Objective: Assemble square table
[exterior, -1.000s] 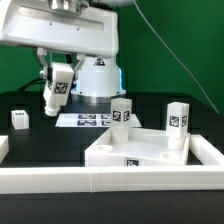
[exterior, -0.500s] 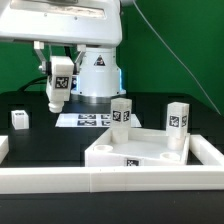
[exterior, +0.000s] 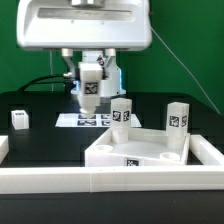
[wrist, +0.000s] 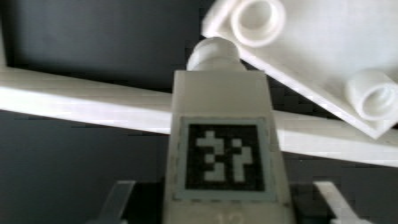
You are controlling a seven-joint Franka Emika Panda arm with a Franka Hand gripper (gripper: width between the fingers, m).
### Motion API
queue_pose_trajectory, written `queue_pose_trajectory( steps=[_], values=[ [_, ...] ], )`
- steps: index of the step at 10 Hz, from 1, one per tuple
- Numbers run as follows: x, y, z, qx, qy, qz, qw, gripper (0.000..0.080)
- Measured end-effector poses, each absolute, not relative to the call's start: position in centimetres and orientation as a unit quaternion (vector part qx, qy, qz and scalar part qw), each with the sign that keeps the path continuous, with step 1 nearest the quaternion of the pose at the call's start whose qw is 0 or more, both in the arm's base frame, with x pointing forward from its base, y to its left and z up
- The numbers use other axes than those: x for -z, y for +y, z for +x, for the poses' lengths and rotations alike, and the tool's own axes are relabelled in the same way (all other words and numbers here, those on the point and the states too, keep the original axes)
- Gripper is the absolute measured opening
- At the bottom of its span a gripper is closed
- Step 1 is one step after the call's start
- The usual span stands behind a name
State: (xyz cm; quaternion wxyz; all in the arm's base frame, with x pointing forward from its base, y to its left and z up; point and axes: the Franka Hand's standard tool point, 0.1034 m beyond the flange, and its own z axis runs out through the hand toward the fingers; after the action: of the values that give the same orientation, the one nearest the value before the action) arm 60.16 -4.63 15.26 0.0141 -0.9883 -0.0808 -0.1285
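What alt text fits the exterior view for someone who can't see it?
The claw holds a white tagged table leg upright in the air, behind the square tabletop. A second leg and a third leg stand at the tabletop's far side; a fourth leg sits apart at the exterior view's left.

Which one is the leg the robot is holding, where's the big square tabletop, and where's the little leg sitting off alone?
held leg [exterior: 89,88]: exterior view, on its tag.
tabletop [exterior: 106,157]: exterior view, on its front rim.
lone leg [exterior: 20,119]: exterior view, on its front face.
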Motion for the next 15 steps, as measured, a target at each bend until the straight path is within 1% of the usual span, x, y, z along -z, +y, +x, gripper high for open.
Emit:
queue_pose_trajectory(
  steps=[1,3,5,7,8,9,11,13,15],
  values=[
    [-15.6,-3.9,61.1,0.134,-0.067,-0.989,0.017,0.0290],
    [-14.7,-1.5,63.0,0.142,-0.052,-0.988,0.022,0.0290],
    [-14.8,-2.2,62.8,0.142,-0.048,-0.988,0.021,0.0290],
    [-14.7,-1.9,62.7,0.148,-0.040,-0.988,0.020,0.0290],
    [-14.2,-0.8,61.9,0.160,-0.025,-0.987,0.017,0.0290],
    [-13.6,0.7,61.1,0.160,-0.007,-0.987,0.020,0.0290],
    [-12.9,2.8,61.1,0.166,0.006,-0.986,0.022,0.0290],
    [-12.3,3.1,61.3,0.175,0.003,-0.984,0.017,0.0290],
    [-12.4,2.9,61.4,0.182,0.004,-0.983,0.014,0.0290]
  ],
)
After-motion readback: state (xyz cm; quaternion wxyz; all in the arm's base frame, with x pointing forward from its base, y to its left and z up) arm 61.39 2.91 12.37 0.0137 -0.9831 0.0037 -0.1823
